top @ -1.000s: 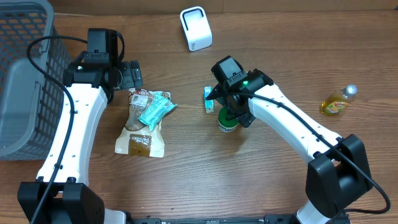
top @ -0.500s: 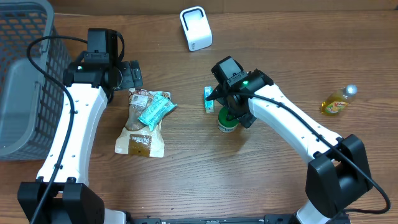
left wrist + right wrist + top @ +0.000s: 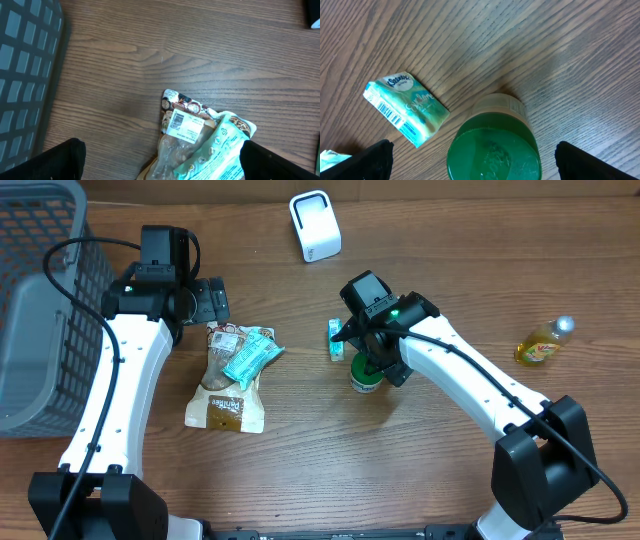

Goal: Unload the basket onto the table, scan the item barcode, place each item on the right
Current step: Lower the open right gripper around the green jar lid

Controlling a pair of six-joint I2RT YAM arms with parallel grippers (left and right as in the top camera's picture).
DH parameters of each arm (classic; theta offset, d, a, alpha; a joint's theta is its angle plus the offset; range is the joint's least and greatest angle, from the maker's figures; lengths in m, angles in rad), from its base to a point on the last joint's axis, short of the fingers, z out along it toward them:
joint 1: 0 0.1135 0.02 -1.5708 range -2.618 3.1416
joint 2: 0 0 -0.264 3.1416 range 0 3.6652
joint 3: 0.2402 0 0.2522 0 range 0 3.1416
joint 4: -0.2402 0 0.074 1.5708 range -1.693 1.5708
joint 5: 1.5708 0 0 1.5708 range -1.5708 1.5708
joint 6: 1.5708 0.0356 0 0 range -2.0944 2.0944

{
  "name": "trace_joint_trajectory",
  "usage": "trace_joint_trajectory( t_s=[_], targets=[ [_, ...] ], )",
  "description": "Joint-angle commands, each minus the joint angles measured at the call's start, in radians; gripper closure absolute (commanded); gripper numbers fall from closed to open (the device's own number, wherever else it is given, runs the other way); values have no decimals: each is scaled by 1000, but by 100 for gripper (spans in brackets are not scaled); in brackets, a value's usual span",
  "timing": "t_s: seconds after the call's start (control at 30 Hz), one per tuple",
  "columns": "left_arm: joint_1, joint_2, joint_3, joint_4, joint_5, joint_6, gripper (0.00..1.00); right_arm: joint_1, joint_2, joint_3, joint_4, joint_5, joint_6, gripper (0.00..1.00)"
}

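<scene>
Overhead: the right gripper hangs wide open and empty over the green-lidded jar. The Kleenex pack lies just beside the jar, so closing jaws may push the pack or tip the jar. Bare wood leads to the white scanner near the far edge. The left gripper, also open and empty, is between the basket and the snack bags.

Left wrist: one bag's barcode label faces up.

Right wrist: the jar sits between the fingers, and its barcode is not visible.

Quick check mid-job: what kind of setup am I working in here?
Probably a mock checkout bench: a white scanner, a grey mesh basket, and barcoded goods such as the tissue pack and snack bag.
</scene>
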Motion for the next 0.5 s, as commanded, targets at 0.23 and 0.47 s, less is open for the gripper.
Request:
trace_joint_trajectory(
  t_s=[0.23,0.47],
  targets=[
    [5,-8,7,2,-14,12,0,3,2,-5,0,35,4,0],
    [5,-8,7,2,-14,12,1,3,2,-5,0,60,4,0]
  ],
)
